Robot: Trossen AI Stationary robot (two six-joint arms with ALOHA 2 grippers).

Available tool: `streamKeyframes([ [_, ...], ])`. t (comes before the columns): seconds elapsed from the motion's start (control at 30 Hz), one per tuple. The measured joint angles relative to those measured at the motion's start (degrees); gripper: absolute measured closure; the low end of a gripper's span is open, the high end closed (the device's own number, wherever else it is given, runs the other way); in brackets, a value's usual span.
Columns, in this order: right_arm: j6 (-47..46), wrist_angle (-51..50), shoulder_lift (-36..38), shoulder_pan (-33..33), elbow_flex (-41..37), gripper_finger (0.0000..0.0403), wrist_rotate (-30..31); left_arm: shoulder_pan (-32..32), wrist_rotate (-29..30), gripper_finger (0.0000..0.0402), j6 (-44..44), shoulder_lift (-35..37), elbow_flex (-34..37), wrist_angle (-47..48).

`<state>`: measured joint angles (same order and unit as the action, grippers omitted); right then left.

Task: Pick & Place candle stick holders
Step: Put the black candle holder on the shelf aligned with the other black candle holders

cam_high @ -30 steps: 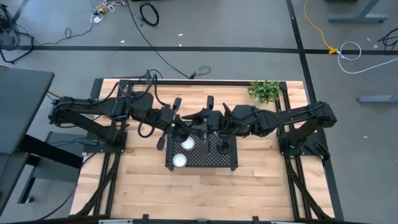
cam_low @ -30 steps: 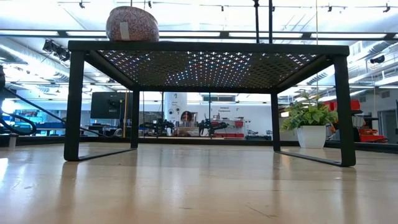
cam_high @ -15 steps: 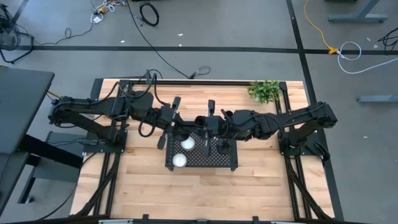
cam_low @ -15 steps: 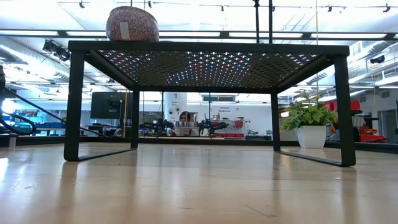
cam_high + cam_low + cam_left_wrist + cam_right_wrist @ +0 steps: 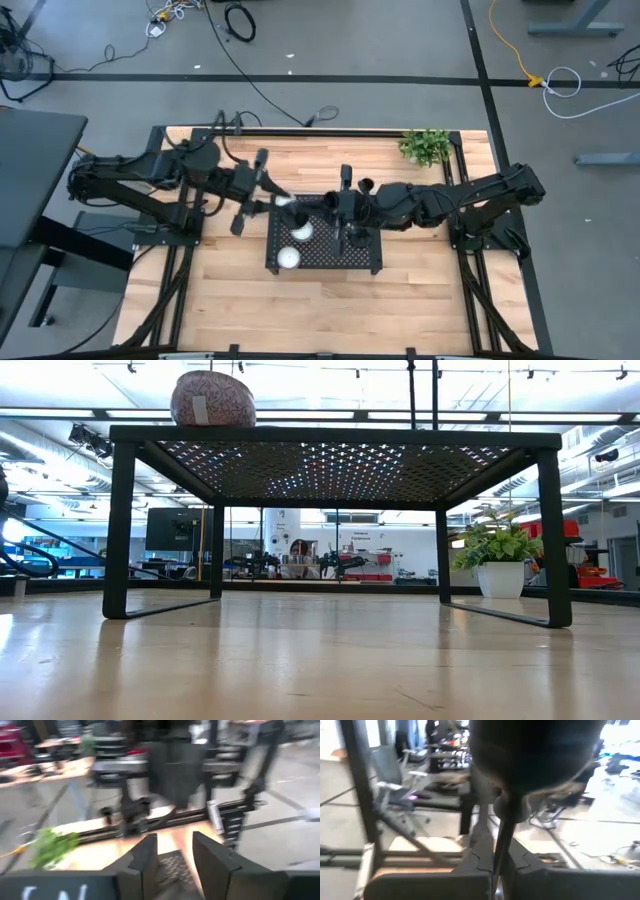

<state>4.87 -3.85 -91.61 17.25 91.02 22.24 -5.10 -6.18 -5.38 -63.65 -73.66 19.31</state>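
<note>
A black perforated tray (image 5: 323, 248) stands mid-table on its legs. Three pale round balls (image 5: 299, 231) (image 5: 288, 257) lie on its left part; the low view shows one ball (image 5: 212, 398). Two thin stems of candle stick holders (image 5: 412, 395) (image 5: 435, 395) rise from the tray's top. My right gripper (image 5: 496, 851) (image 5: 341, 218) is over the tray and shut on one holder, whose dark cup top (image 5: 535, 755) looms above the fingers. My left gripper (image 5: 174, 839) (image 5: 268, 197) hangs open at the tray's far left corner with nothing between its fingers. My right gripper pinches the thin stem (image 5: 498, 832) of a candle stick holder between its two fingers, a little below the cup top. The fingers come level from the table's right side and lie across the upright stem. The holder's foot is hidden, so whether it stands on the tray I cannot tell.
A small potted plant (image 5: 426, 146) (image 5: 497, 555) stands at the table's far right corner. Bare wood lies in front of the tray toward the near edge (image 5: 320, 310). The tray's top sits well above the table on four legs (image 5: 122, 525).
My left gripper has drawn back from the tray toward the table's left edge. My right arm has swung a little toward the near edge over the tray. The balls and the tray have stayed in place.
</note>
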Motion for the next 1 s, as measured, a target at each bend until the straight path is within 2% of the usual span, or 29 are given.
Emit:
streamKeyframes([
  [0.17,-3.47,-4.22,0.2,3.56,-0.02,0.0401,0.18,0.04,5.89,0.0253,0.17,3.94,-0.07,8.22],
  [0.33,-6.29,-6.39,0.63,7.46,-0.02,0.0401,2.9,0.01,6.87,0.0254,2.07,5.72,0.04,13.44],
  [0.43,-8.9,-9.3,0.72,9.55,0.0,0.0401,3.83,0.02,7.02,0.0258,3.68,6.55,-0.02,14.47],
  [0.67,-15.59,-17.15,0.72,14.55,0.0,0.0401,12.03,0.02,7.01,0.0261,5.19,7.61,-0.01,15.05],
  [1.0,-26.99,-27.73,0.7,20.79,0.0,0.0402,20.78,0.02,7.0,0.0262,6.28,7.56,-0.01,15.26],
])
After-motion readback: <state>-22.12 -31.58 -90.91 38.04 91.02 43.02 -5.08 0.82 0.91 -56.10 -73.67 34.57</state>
